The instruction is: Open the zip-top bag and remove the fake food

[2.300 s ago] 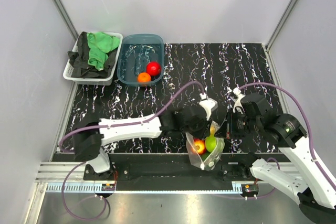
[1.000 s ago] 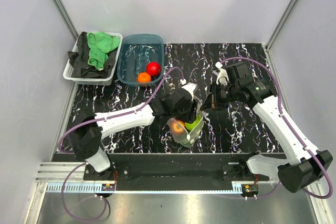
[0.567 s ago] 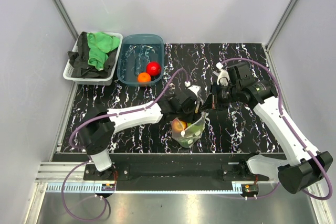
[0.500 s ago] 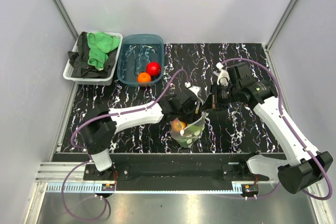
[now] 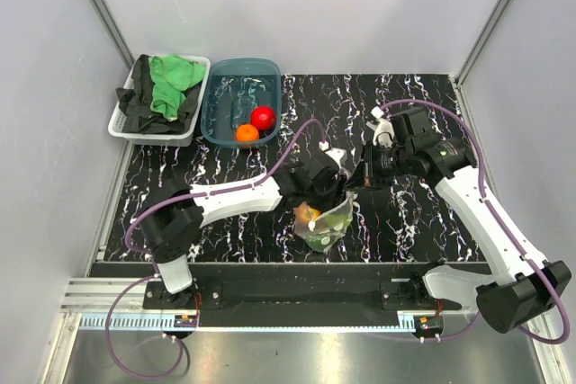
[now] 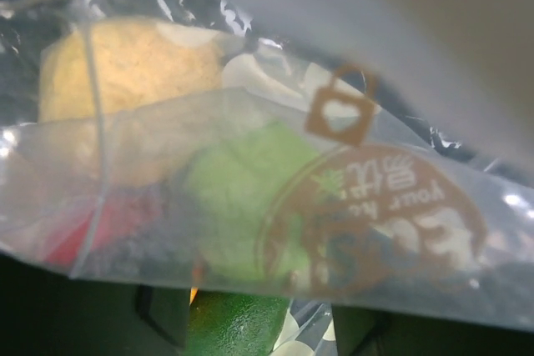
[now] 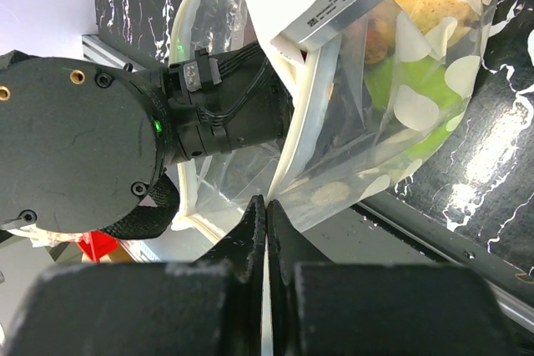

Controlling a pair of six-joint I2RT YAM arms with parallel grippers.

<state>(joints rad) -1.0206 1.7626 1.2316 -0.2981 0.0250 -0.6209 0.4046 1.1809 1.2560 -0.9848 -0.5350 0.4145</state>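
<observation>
The zip-top bag (image 5: 326,225) hangs at the mat's near middle, its mouth held open. My right gripper (image 5: 353,184) is shut on the bag's white rim (image 7: 265,204). My left gripper (image 5: 326,197) reaches down into the mouth; its black body (image 7: 317,6) fills the opening. In the left wrist view its fingers (image 6: 163,331) stand apart with a dark green fruit (image 6: 238,327) between them, touching the left one. Behind a plastic fold lie a lime green fruit (image 6: 242,198), a yellow one (image 6: 125,72) and a red one (image 6: 83,231).
A teal tub (image 5: 243,62) at the back left holds a red fruit (image 5: 263,117) and an orange one (image 5: 247,132). A white basket (image 5: 115,123) of green and black cloths stands to its left. The table's near edge rail (image 5: 270,269) runs just below the bag.
Both grippers carried the bag from the near edge up and left onto the mat. In the last half second the left gripper sank slightly deeper into the mouth; the right stayed.
</observation>
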